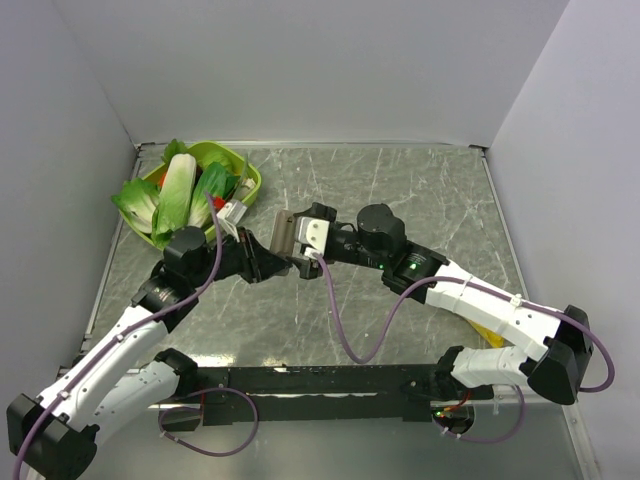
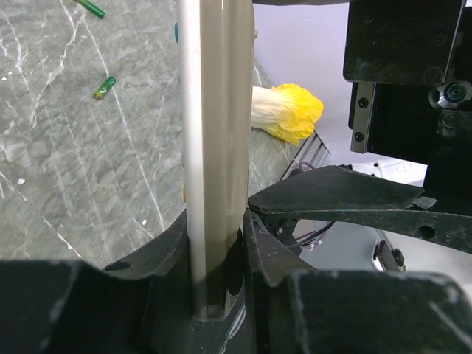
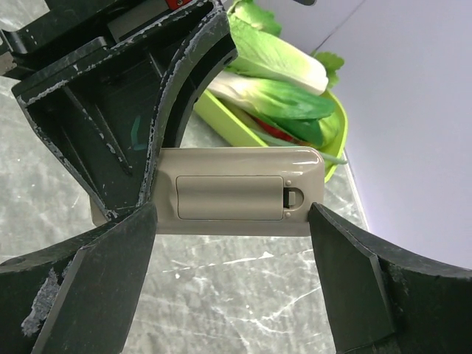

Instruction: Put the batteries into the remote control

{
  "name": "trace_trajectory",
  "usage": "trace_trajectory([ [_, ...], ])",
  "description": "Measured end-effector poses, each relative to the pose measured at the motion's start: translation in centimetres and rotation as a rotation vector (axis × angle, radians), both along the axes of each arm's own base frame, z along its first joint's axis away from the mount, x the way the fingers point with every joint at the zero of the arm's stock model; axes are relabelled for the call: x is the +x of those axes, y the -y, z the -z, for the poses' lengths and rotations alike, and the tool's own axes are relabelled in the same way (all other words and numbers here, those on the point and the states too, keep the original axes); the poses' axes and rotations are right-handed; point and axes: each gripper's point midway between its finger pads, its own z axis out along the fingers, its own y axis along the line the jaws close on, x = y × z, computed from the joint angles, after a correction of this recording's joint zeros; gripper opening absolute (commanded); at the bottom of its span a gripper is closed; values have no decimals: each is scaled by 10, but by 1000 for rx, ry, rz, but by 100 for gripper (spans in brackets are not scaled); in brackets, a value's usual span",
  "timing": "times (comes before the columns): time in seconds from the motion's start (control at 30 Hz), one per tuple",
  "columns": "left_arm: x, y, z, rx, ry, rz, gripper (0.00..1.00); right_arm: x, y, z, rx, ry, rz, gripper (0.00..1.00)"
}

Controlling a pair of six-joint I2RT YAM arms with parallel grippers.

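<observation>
Opening the remote [image 3: 240, 195] looks to be the step in hand, since nothing can be loaded yet. The left pincer [image 2: 214, 251] is clamped on one end of the remote and holds it up off the worktop [image 1: 420, 190], over the middle and somewhat toward the far-left corner, where the bowl [image 1: 250, 180] of greens sits. The remote's dull back faces the right wrist camera. Its cover [image 3: 228, 197] is shut and flush, with the latch [image 3: 293, 197] at the end away from the left pincer.

The right pincer [image 3: 232, 221] stands wide open and holds nothing. Its fingers [image 3: 346, 273] straddle the remote's length just below it, and I cannot tell whether they touch it. The batteries [image 2: 104, 87] lie loose on the worktop, apart from each other and well away from the remote. They show only in the left wrist view.

The next move calls for one right fingertip to meet the latch end and press or slide the cover free, while the left grip stays firm so the remote does not twist. That contact is small and needs care. Only with the cover off can the right pincer go down for a battery.
</observation>
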Motion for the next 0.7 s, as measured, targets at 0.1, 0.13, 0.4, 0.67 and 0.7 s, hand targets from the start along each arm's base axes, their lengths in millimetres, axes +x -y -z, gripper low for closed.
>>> trace_trajectory([
  [0.1,0,0,-3,-2,-2,0,2,0,0,-4,6,17,-6,91],
  [0.13,0,0,-4,-1,-4,-1,2,0,-1,-4,9,20,-8,91],
  [0.4,0,0,-10,13,-28,-3,2,2,0,-8,-1,72,-12,93],
  [0.67,-3,0,-6,43,-65,4,2,-2,-1,-4,-42,88,-26,94],
  [0.7,-4,0,-6,46,-71,5,2,-3,-1,-5,-47,89,-29,94],
])
